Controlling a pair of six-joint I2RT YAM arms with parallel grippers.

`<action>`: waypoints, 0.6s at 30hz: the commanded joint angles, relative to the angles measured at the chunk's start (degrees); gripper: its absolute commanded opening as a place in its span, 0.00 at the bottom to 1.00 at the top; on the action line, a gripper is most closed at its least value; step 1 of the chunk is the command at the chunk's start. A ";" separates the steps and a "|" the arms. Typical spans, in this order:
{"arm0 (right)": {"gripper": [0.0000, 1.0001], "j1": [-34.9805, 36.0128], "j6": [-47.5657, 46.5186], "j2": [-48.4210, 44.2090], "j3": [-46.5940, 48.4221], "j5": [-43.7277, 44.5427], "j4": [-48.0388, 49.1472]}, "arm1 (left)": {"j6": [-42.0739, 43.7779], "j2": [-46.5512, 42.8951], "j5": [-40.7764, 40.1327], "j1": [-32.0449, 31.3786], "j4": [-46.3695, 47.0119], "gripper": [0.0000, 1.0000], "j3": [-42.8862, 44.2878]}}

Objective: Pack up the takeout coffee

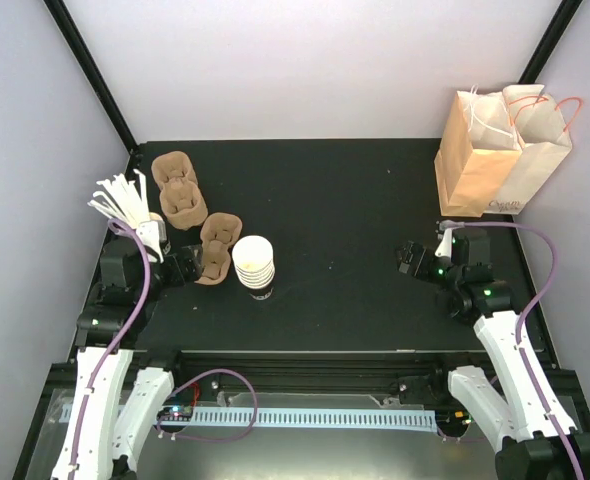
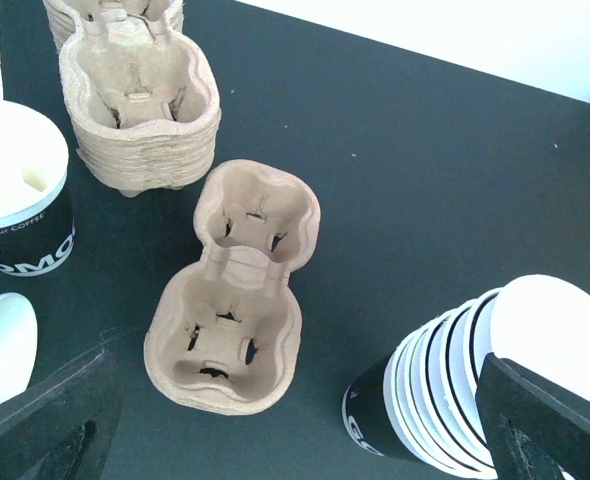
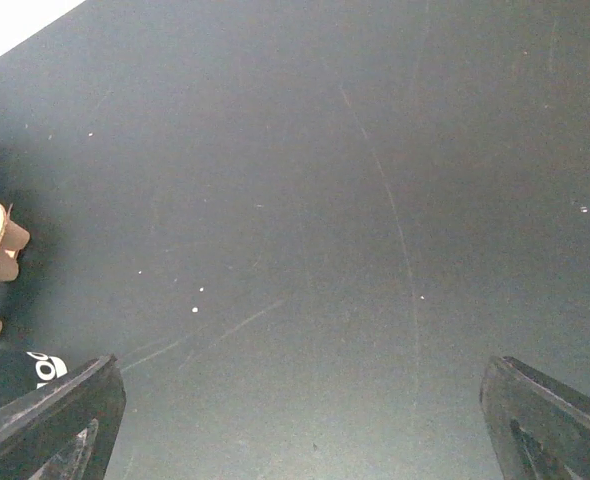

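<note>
While left fingers (image 2: 555, 430) and right fingers (image 3: 550, 425) gape empty, I see the cup stack (image 1: 254, 265) upright, mouths up, right of the left pair.

Upper right of the top view, a couple of paper bags (image 1: 487, 160) stand upright on the black table (image 1: 355, 240). Over at the left there's a stack of carriers (image 1: 178, 190), a loose carrier (image 1: 220, 248) just lower right of it, and white sticks (image 1: 118, 200) fanning out at the far left.
</note>
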 commanded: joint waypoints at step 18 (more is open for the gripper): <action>1.00 -0.22 2.95 16.97 35.62 26.23 -8.35 | 3.74 7.32 5.17 -0.34 9.38 0.99 4.47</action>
